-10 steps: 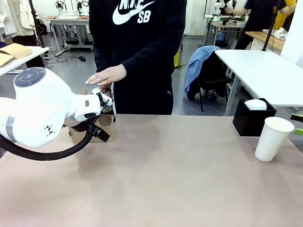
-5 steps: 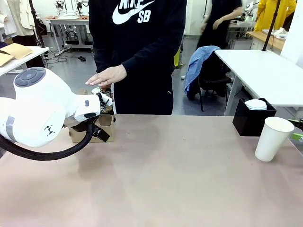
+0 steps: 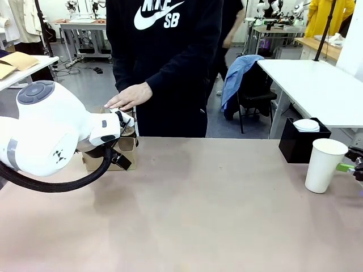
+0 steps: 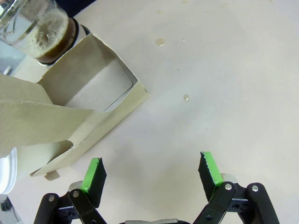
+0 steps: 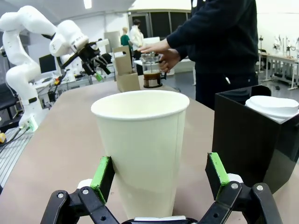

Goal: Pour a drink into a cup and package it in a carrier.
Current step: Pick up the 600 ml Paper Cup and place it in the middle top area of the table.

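The tall white paper cup (image 3: 324, 165) stands upright near the table's right edge. In the right wrist view the cup (image 5: 142, 149) sits between the fingers of my right gripper (image 5: 159, 173), which is open around it and holds nothing. A green pad (image 3: 344, 167) shows beside the cup. The brown cardboard carrier (image 4: 93, 93) lies just ahead of my open, empty left gripper (image 4: 152, 170). Behind it stands the glass jug with the dark drink (image 4: 49, 32). A person's hand (image 3: 129, 96) rests on the jug's top. My left arm partly hides the carrier (image 3: 110, 154).
A black box (image 3: 300, 144) with white lids (image 3: 307, 124) stands behind the cup, close to my right gripper. Small drops (image 4: 186, 97) mark the table near the carrier. The person stands at the far edge. Bare tabletop (image 3: 215, 204) spans the middle.
My right gripper has come in from the right edge to the cup, which now sits slightly further left. The person's hand has dropped onto the jug. My left arm has not moved.
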Robot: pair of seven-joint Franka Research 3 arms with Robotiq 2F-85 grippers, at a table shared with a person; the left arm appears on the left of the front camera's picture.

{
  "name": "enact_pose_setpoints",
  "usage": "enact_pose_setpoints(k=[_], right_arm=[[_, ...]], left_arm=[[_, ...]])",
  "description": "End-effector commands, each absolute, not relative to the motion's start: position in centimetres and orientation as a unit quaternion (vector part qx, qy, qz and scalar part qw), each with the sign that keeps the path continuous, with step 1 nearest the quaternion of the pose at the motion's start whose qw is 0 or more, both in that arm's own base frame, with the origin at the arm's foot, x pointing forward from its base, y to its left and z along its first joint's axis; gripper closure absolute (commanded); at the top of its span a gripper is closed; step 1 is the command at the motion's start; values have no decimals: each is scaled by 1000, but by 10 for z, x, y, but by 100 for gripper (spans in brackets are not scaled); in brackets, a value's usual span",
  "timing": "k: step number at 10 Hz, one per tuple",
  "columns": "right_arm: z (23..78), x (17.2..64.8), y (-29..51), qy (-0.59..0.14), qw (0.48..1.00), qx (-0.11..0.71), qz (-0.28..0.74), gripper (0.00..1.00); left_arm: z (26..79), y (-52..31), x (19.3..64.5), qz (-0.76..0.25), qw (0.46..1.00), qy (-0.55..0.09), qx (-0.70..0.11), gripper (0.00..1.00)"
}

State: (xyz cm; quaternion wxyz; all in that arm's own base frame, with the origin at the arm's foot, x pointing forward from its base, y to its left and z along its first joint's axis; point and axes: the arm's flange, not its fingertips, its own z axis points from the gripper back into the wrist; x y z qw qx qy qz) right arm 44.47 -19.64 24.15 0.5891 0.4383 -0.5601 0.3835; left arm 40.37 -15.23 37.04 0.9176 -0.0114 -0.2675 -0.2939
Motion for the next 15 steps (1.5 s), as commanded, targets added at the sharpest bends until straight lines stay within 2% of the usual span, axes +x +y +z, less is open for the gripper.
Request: enact_pose_setpoints(k=[1, 11, 12, 13, 14, 15], right_arm=[[234, 443, -183, -544, 591, 435, 407, 0], [213, 448, -130, -511, 578, 476, 422, 0], [213, 449, -131, -509, 579, 479, 419, 20], [215, 447, -138, -492, 603, 481, 404, 20], [214, 450, -134, -502, 578, 491, 415, 20], [214, 450, -134, -502, 578, 491, 415, 20]], left_arm=[[370, -152, 404, -294, 918, -267, -12, 0], [370, -152, 404, -294, 918, -267, -12, 0], [370, -152, 404, -294, 918, -267, -12, 0], [370, -152, 404, -294, 918, -267, -12, 0], [370, -152, 404, -294, 918, -267, -12, 0], [370, -152, 404, -294, 918, -267, -12, 0]])
